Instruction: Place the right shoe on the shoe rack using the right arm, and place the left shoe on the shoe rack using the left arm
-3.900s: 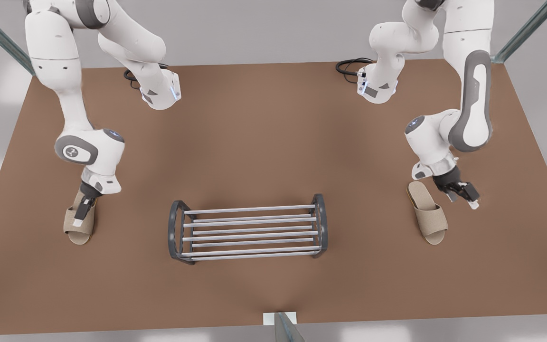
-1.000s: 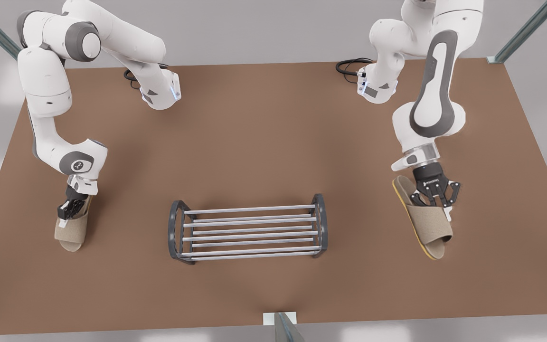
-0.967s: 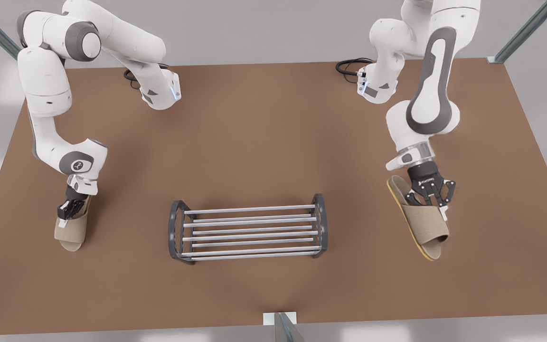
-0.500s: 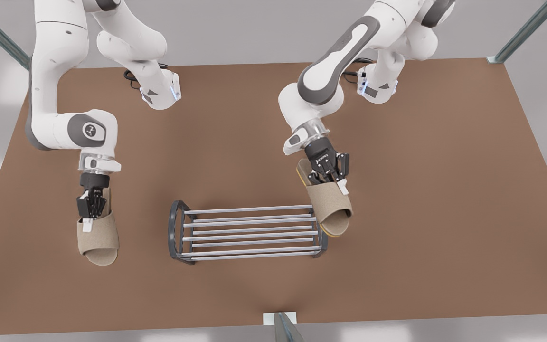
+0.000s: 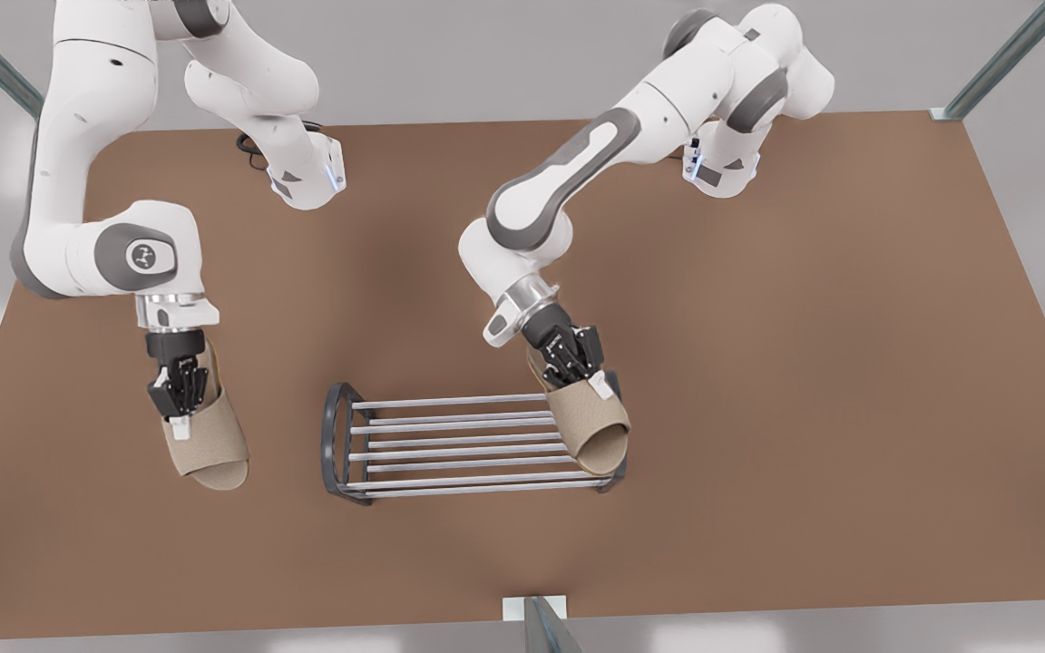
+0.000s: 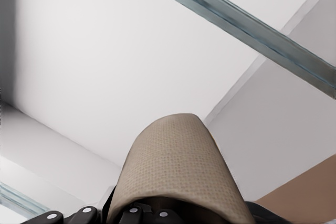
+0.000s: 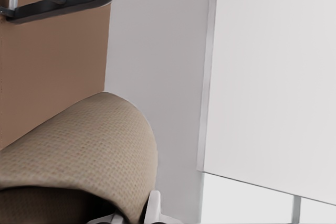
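Brown tabletop (image 5: 758, 381): right gripper (image 5: 577, 363) clamps the right shoe (image 5: 588, 424) over the shoe rack (image 5: 473, 442); left gripper (image 5: 180, 392) pinches the left shoe (image 5: 207, 442) nearby (light, floppy fabric, best held at the strap).

No text, label or number can be read anywhere.

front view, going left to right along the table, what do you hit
left end effector holding the left shoe → shoe rack → right shoe over the rack's end on the front view's right, held by the right end effector
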`<action>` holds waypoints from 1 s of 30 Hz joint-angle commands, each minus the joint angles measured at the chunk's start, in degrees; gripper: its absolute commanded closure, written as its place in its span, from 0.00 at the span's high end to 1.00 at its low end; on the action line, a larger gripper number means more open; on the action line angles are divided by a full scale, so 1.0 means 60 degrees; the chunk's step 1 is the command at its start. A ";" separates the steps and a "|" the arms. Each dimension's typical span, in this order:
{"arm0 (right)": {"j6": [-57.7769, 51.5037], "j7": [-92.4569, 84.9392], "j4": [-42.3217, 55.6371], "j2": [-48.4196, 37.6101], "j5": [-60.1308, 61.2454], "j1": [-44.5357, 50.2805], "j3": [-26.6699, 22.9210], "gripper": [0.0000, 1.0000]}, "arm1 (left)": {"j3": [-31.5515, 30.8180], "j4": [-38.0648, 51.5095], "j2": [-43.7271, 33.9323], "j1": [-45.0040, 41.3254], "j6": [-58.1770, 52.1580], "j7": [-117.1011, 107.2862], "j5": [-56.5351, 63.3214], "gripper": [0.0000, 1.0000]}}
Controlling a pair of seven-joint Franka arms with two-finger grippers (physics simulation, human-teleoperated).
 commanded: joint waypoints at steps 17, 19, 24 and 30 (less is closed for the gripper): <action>0.0900 0.0500 0.0848 0.0128 -0.0429 0.0654 -0.0156 0.21 | -0.0035 0.2518 0.2604 -0.0581 0.0072 0.1975 0.0036 0.35; 0.1705 0.0515 0.0921 0.0025 0.0040 0.0683 -0.0141 0.21 | -0.0006 0.2504 0.2619 -0.0450 0.0204 0.1960 0.0021 0.85; 0.2100 0.0515 0.1301 0.0010 0.0216 0.0917 -0.0214 0.21 | 0.0038 0.2372 0.2458 -0.0405 0.0306 0.1814 -0.0345 1.00; 0.2247 0.0617 0.1771 0.0186 0.0670 0.1679 -0.0185 0.21 | -0.0050 0.1860 0.2179 -0.0537 0.0204 0.1770 -0.1238 1.00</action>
